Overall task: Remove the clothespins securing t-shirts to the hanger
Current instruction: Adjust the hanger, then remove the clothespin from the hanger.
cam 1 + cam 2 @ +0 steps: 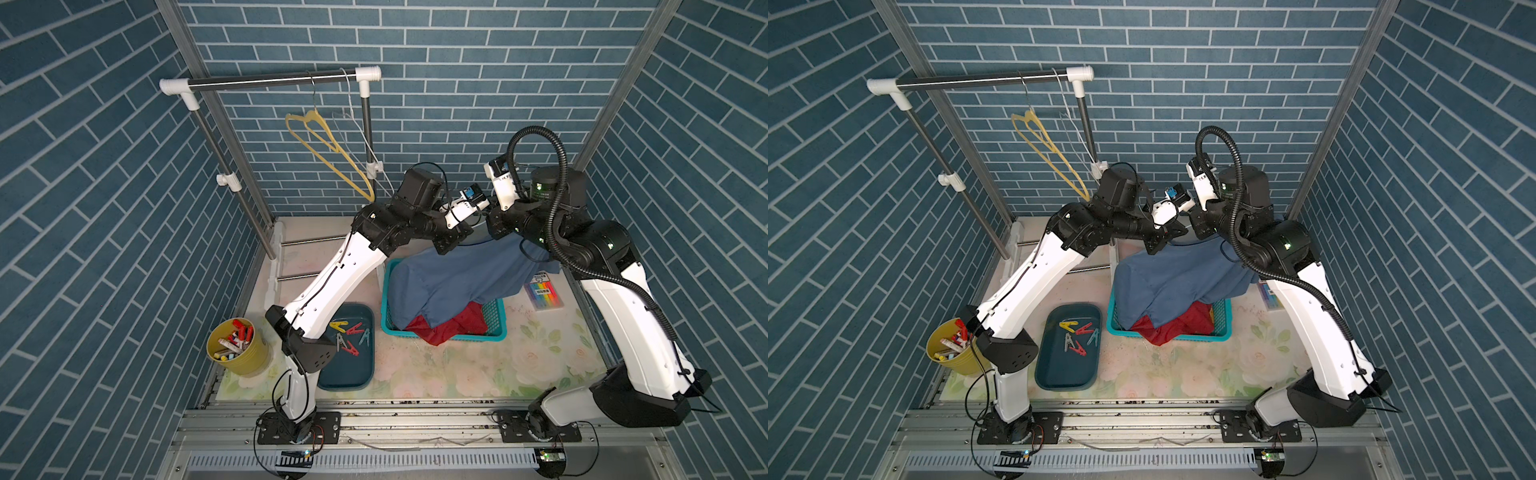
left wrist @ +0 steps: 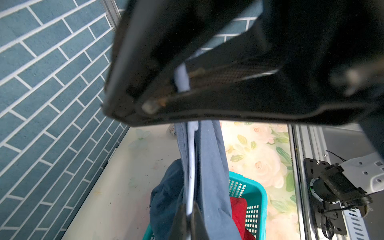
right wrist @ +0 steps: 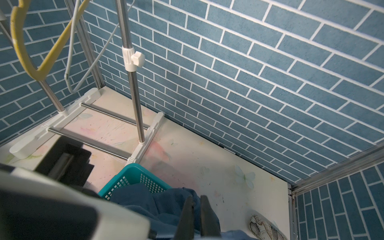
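Blue brick-pattern walls enclose a floral bench [image 1: 457,370]. At seven o'clock, clothespins [image 1: 349,334] lie loose in the dark tray [image 1: 349,372]. Toward twelve o'clock, the left hand [image 2: 189,205] is clamped on a white hanger [image 2: 191,166] inside the blue t-shirt [image 1: 449,274]. The right hand [image 3: 196,198] pinches that cloth above the basket [image 1: 496,328]. We see no pin on it. We advise steadying the hanger and checking the hidden shoulder before release.

Walls [image 1: 457,62] on three sides, blue brick pattern with white joints, filling the top and both sides of both top views. Bare aluminium posts [image 1: 623,83] at the back corners. Floor is a pale floral mat [image 1: 478,370], scuffed. Clothes rack [image 1: 270,81], chrome tubes with white joints, upper left of frame. Metal rail [image 1: 415,419] along the lower edge. Even, flat light.
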Robot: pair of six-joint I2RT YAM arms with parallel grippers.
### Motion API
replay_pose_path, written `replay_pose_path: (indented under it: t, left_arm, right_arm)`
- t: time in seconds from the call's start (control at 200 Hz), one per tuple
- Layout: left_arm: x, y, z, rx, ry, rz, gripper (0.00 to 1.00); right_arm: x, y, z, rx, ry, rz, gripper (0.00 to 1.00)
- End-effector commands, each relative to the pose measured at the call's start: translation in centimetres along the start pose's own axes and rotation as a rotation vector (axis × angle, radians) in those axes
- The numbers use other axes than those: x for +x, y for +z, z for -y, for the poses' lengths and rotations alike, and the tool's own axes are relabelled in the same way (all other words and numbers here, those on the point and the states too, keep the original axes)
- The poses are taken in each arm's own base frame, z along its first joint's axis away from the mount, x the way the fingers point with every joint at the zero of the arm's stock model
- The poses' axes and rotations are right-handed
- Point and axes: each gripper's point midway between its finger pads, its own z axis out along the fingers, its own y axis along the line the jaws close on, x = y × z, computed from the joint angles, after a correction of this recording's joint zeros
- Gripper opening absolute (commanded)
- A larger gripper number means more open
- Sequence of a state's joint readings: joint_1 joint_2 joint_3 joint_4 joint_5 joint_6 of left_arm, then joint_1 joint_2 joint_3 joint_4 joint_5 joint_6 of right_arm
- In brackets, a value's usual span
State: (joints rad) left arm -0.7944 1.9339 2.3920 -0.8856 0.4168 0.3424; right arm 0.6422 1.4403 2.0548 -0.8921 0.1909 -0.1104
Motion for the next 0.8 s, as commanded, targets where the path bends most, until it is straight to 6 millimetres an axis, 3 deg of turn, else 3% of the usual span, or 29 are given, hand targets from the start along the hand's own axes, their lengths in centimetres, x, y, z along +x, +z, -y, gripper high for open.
replay_pose_path:
  t: [0.0, 0.03, 0.07, 0.22, 0.36, 0.485, 0.7, 0.795]
  left_arm:
    - [0.4, -2.3, 0.4, 0.026, 0.031, -0.012, 0.0]
    - [0.4, -2.8, 0.2, 0.028, 0.025, -0.007, 0.0]
    - [0.4, -3.5, -0.2, 0.033, 0.013, -0.003, 0.0]
    - [0.9, -6.1, -0.5, 0.075, -0.009, 0.001, 0.0]
    - [0.5, -8.7, -1.3, 0.12, -0.046, 0.054, 0.0]
    - [0.7, -10.7, -2.2, 0.134, -0.089, 0.071, 0.0]
    - [1.4, -12.3, -2.1, 0.148, -0.117, 0.058, 0.0]
    - [1.5, -12.4, -2.0, 0.15, -0.139, 0.054, 0.0]
  right_arm:
    - [-2.5, -3.0, 0.7, 0.0, -0.016, 0.127, 0.33]
    - [-2.3, -3.5, 0.9, 0.004, -0.028, 0.126, 0.47]
    - [-1.9, -4.4, 1.5, 0.013, -0.04, 0.116, 0.56]
    - [-0.2, -8.1, 4.1, 0.027, -0.037, 0.103, 0.7]
    - [3.3, -8.5, 4.0, 0.042, -0.155, 0.018, 0.72]
    - [7.0, -8.7, 2.7, 0.005, -0.312, -0.013, 0.73]
    - [12.0, -8.5, 1.9, -0.001, -0.606, -0.062, 0.73]
    - [12.9, -7.9, 2.3, 0.021, -0.676, -0.092, 0.71]
